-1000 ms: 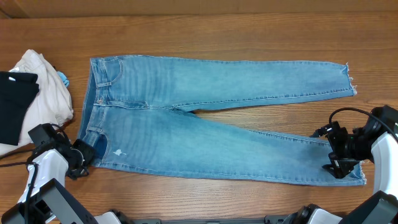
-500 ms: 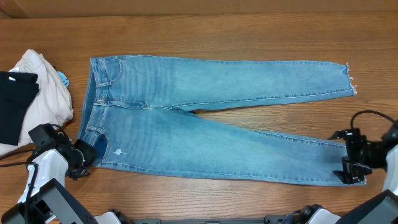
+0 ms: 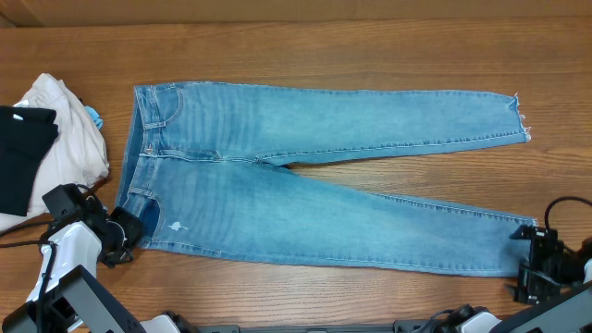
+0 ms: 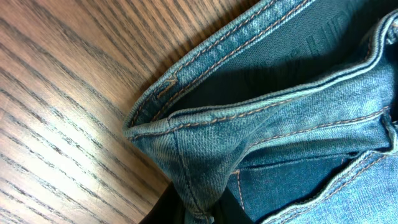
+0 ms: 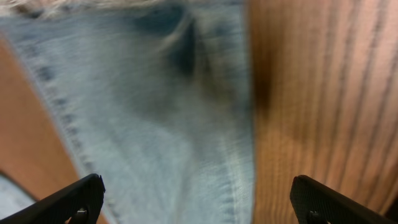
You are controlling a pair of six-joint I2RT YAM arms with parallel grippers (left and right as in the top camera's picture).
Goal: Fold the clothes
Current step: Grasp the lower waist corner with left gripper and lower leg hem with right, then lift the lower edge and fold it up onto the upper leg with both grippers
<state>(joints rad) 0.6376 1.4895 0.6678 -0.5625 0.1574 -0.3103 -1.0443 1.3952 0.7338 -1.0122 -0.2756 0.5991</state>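
On the table [image 3: 370, 55], left end effector [image 3: 128, 230] pinches jeans [image 3: 305, 208].

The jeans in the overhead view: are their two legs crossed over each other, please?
No, the jeans lie with both legs apart, bare table between them.

Denim jeans [image 3: 305, 176] spread across table [image 3: 324, 55] centre, bare wood open along far edge and between the legs, white garment [image 3: 72, 139] and black garment [image 3: 20, 157] crowding left edge.
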